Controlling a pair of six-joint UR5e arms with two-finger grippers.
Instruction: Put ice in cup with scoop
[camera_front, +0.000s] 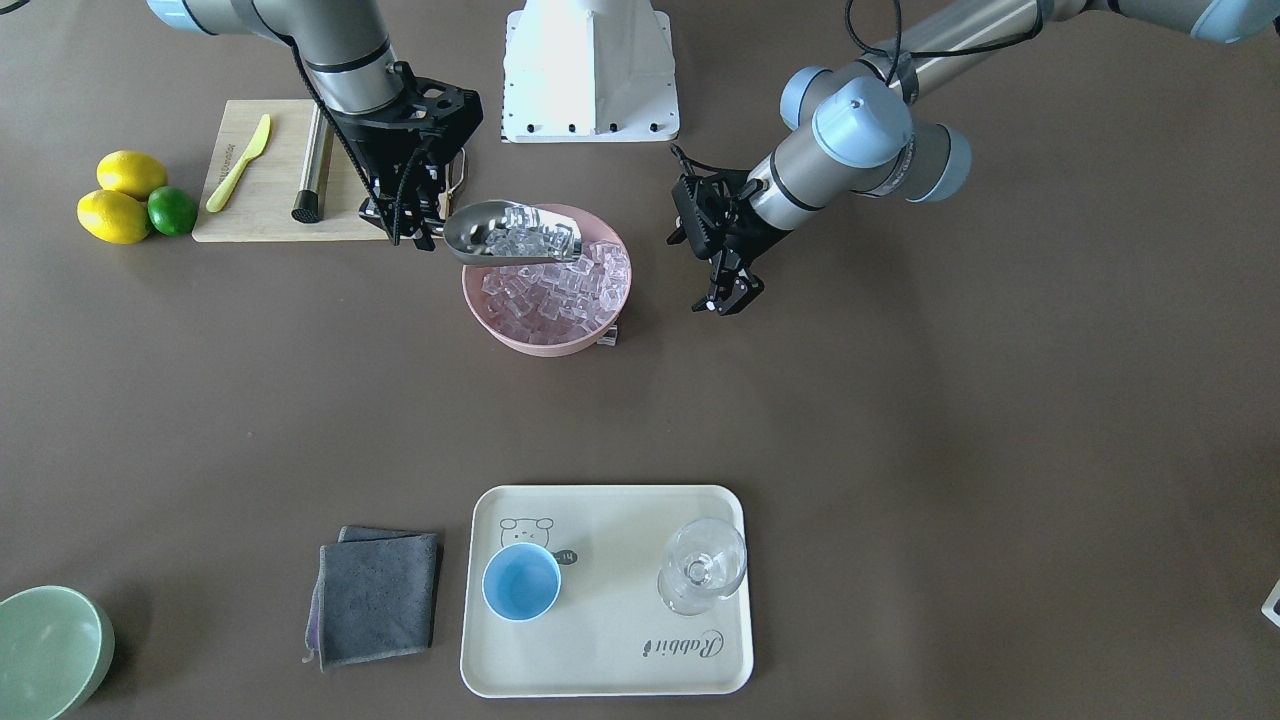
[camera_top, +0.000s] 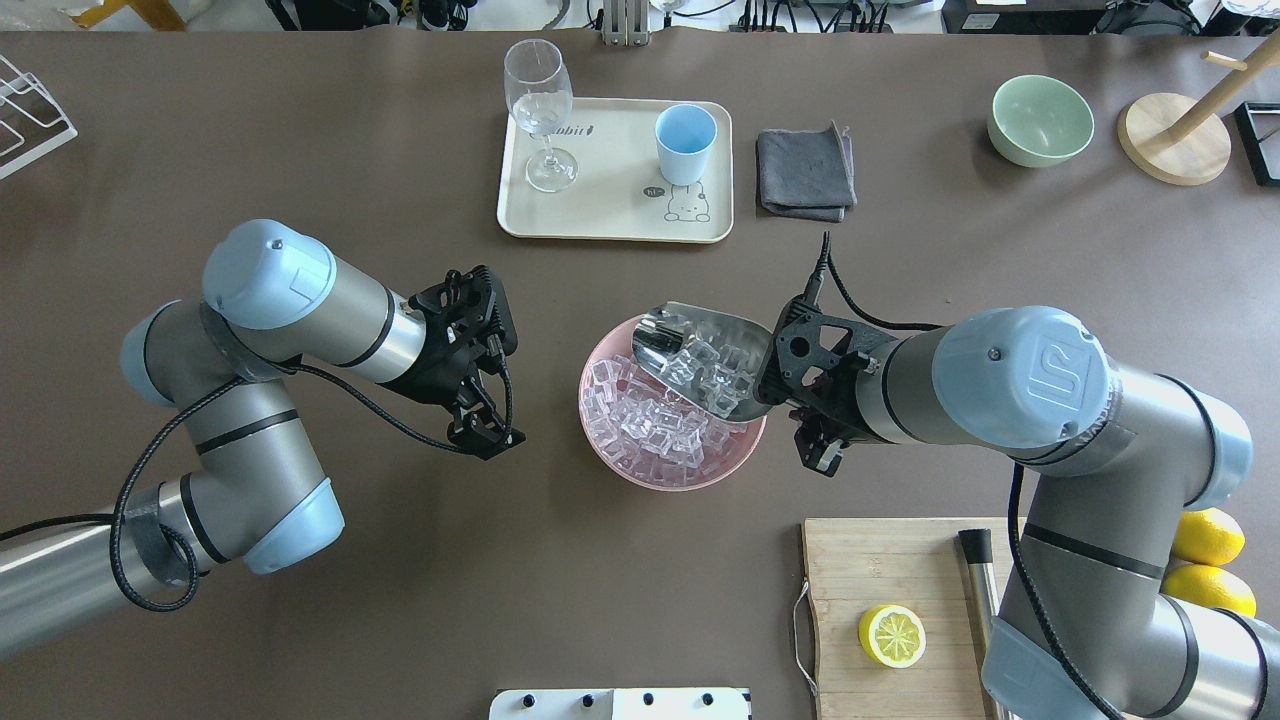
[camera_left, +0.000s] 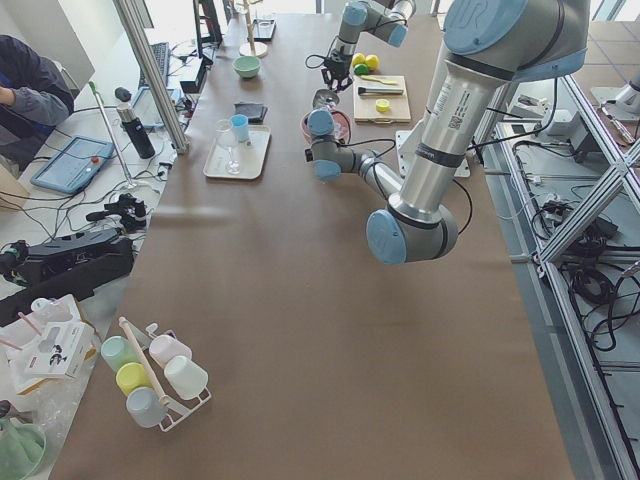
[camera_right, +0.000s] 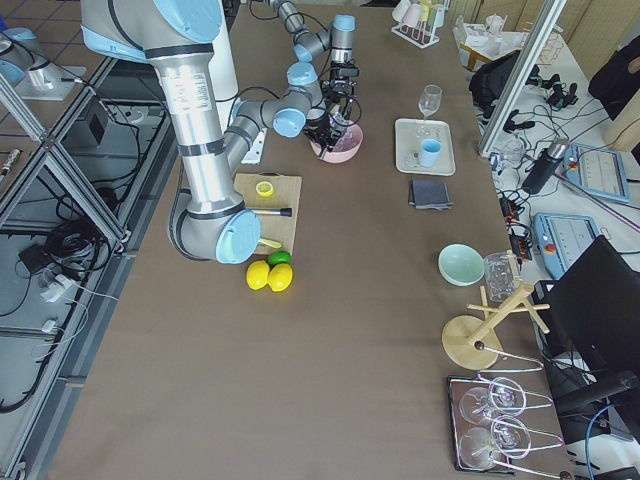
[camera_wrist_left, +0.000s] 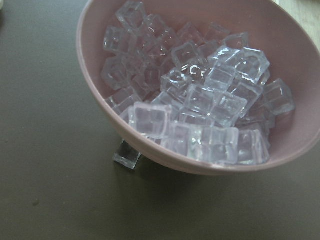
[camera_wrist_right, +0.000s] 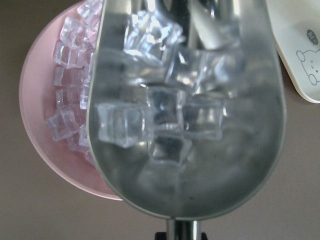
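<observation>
My right gripper (camera_front: 420, 232) is shut on the handle of the steel scoop (camera_front: 510, 232) and holds it level just above the pink bowl (camera_front: 520, 338). The scoop (camera_wrist_right: 230, 165) carries several clear ice cubes (camera_wrist_right: 165, 105). More ice (camera_top: 650, 425) fills the bowl. One loose cube (camera_wrist_left: 127, 156) lies on the table against the bowl's foot. My left gripper (camera_front: 728, 300) hangs beside the bowl, its fingers wide open and empty. The light-blue cup (camera_front: 521, 582) stands upright and empty on the cream tray (camera_front: 600, 670), well away from the bowl.
A stemmed glass (camera_front: 703, 565) shares the tray. A grey cloth (camera_front: 378, 597) and a pale green bowl (camera_front: 45, 650) lie beside it. Behind the pink bowl a cutting board (camera_front: 270, 200) holds a yellow knife, a steel cylinder (camera_front: 313, 165) and a lemon half (camera_top: 891, 636).
</observation>
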